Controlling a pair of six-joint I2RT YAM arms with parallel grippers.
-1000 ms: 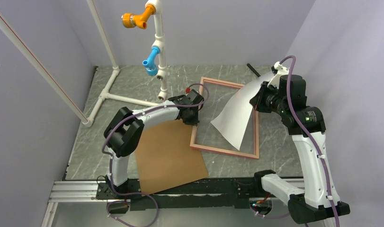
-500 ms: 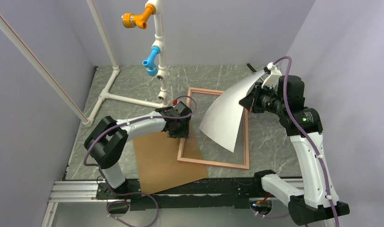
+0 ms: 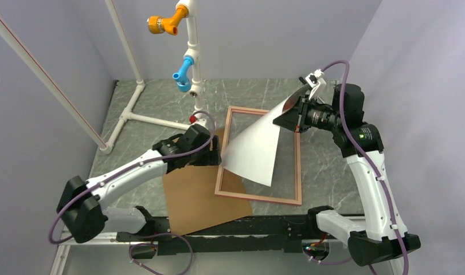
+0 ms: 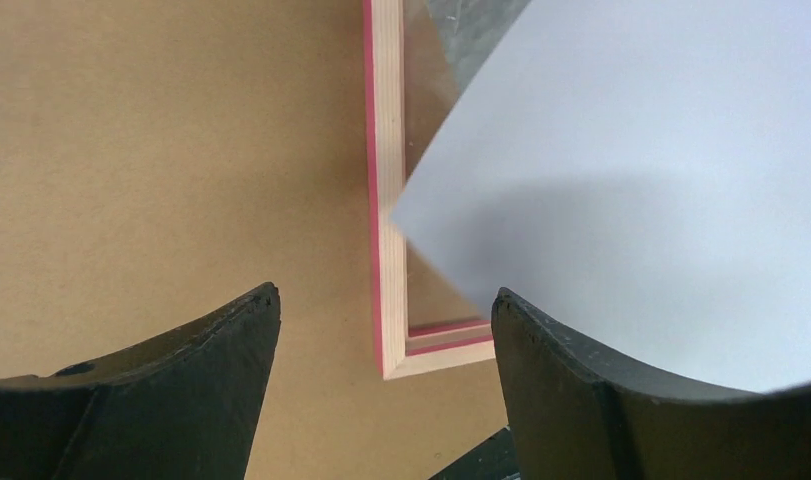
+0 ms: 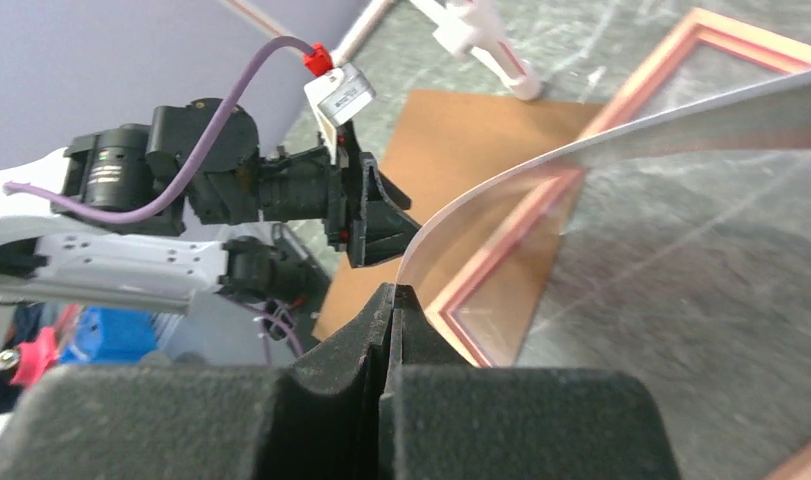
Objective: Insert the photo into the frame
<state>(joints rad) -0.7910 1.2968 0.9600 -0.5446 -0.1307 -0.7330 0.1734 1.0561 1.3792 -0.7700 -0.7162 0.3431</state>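
The right fingers (image 5: 389, 320) clamped the right edge of the photo (image 3: 253, 149), its smooth white sheet curling above the thin, pink-edged wooden frame (image 3: 258, 197) flat on the marbled desk (image 3: 327, 166). The left fingers (image 3: 214, 156) gaped apart over brown hardboard (image 3: 195, 195).

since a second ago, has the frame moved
Yes. The frame has slid left, toward the white pipe stand, its left rail now over the brown panel.

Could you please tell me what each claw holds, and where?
The right claw pinches the photo by its right edge; the left claw is open, holding nothing.
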